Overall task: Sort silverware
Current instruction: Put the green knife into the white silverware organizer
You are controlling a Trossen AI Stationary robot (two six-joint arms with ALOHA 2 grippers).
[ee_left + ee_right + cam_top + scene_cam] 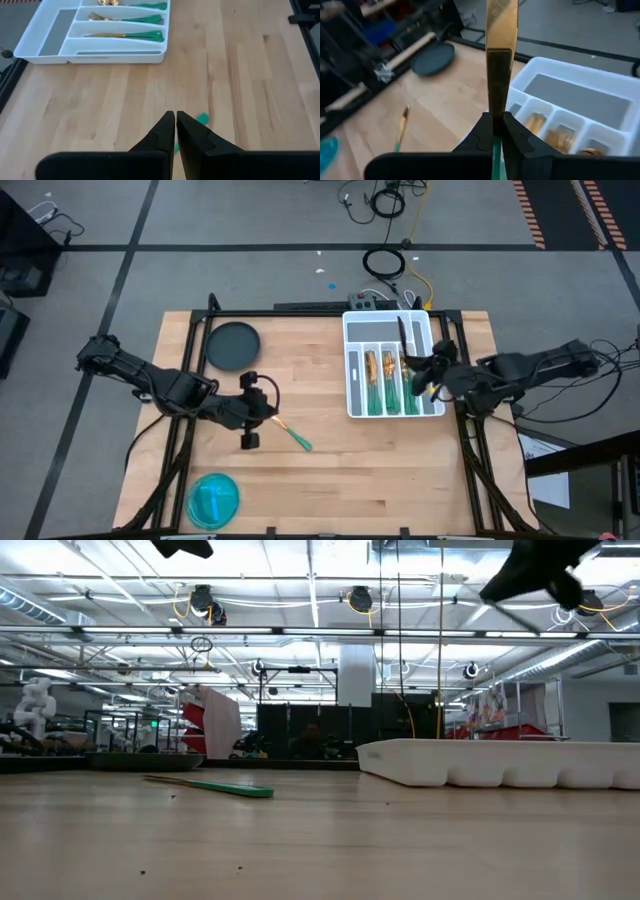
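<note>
Butcher-block table [330, 470] fills my overhead feed, with grey floor around it. At far left I see a blue dish [213, 500] by the near edge and a dark round plate [232, 345] toward the back. My left gripper [249, 439] hovers mid-table with its fingers nearly together and holding nothing; just beside it lies 1 loose green-handled piece [297, 439], probably my next pickup. Further right, the white slotted tray [352, 360] already holds sorted silverware [388, 370] in 3 lanes. My right gripper [494, 131] is clamped on a gold-bladed knife [501, 50], held above the tray, I judge for dropping into its slot.
</note>
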